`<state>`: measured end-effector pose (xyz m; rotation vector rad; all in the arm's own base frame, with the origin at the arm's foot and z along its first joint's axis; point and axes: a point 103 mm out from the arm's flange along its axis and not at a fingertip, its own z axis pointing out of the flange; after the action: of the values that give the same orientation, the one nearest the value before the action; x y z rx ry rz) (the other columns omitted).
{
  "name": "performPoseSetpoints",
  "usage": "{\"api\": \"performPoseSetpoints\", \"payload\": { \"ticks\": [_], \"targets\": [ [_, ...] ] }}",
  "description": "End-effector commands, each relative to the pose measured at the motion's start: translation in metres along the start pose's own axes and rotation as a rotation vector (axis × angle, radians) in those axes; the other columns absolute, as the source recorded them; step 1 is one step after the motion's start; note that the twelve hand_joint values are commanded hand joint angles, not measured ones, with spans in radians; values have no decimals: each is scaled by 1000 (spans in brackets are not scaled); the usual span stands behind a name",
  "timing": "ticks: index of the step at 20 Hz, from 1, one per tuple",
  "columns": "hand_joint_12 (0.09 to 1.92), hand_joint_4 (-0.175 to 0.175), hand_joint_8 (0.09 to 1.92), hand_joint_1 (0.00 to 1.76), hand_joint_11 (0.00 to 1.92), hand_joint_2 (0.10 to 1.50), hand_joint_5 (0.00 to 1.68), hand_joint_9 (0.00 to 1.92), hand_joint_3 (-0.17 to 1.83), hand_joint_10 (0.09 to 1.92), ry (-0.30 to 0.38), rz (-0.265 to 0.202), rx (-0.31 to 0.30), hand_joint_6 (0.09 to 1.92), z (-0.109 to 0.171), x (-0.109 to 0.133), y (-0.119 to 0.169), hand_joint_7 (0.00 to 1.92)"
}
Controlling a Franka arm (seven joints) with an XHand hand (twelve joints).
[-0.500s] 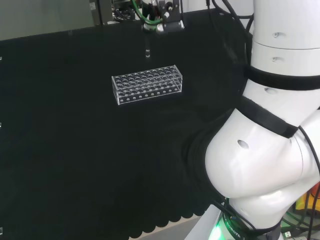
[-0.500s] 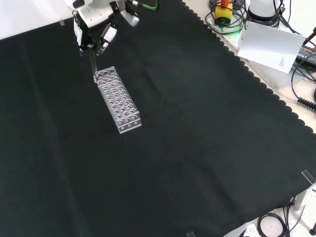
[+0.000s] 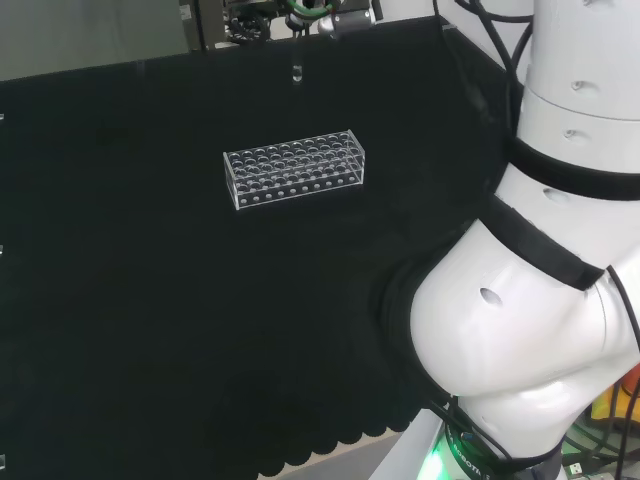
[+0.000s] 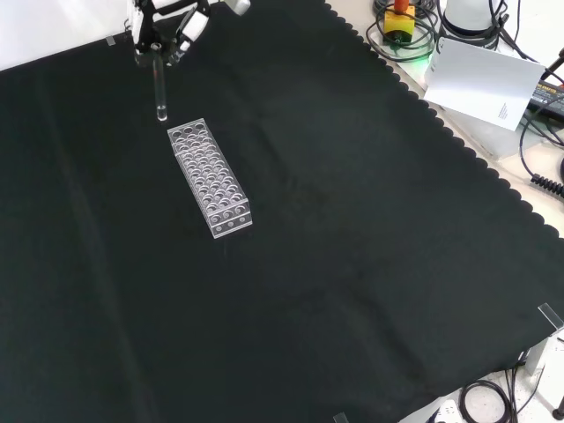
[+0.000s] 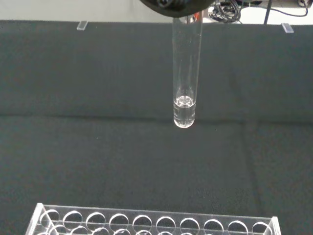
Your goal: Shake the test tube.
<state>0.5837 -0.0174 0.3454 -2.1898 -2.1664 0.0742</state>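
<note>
1. Test tube (image 4: 160, 92) hangs upright in the air, its upper end pinched in the fingers of the hand (image 4: 167, 26) at the top left of the front view, its rounded bottom clear of the cloth (image 4: 352, 264) and off to one side of the rack (image 4: 210, 179).
2. Seen from the wrist, the test tube (image 5: 186, 73) is large and plain: clear glass with a little clear liquid pooled in the rounded bottom, and the top of the tube running up under a dark part of the hand (image 5: 176, 5).
3. That liquid cannot be made out in the front view, where the tube is a thin pale line against the black cloth.
4. From the head camera only the tube's lower tip (image 3: 296, 73) catches the light as a small bright speck (the glass above it all but vanishes), below the hand (image 3: 335, 15) at the top edge.
5. The rack (image 3: 295, 168) lies on the cloth as a long clear block with rows of round holes; in the head view it runs left to right, in the front view it runs away from the camera.
6. The wrist view shows the rack's (image 5: 151, 223) nearest holes, which look empty, though the glass makes that hard to be sure of.
7. In the wrist view the tube's bottom stands well above the rack's top, with bare cloth (image 5: 73, 147) between them.
</note>
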Motion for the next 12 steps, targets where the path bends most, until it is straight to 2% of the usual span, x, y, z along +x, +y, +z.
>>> {"api": "performPoseSetpoints", "payload": {
  "ticks": [1, 8, 12],
  "targets": [
    [996, -175, 1064, 1408, 1133, 1034, 1152, 1106, 1, 802, 24, -44, -14, 371, -6, 25, -4, 1162],
    [994, -175, 1067, 1408, 1135, 1035, 1151, 1104, 1, 805, 69, -127, -45, 371, -15, 69, 5, 1160],
    [992, -175, 1069, 1408, 1136, 1035, 1151, 1104, 1, 807, 67, -167, -54, 370, -20, 92, 8, 1159]
  ]
}}
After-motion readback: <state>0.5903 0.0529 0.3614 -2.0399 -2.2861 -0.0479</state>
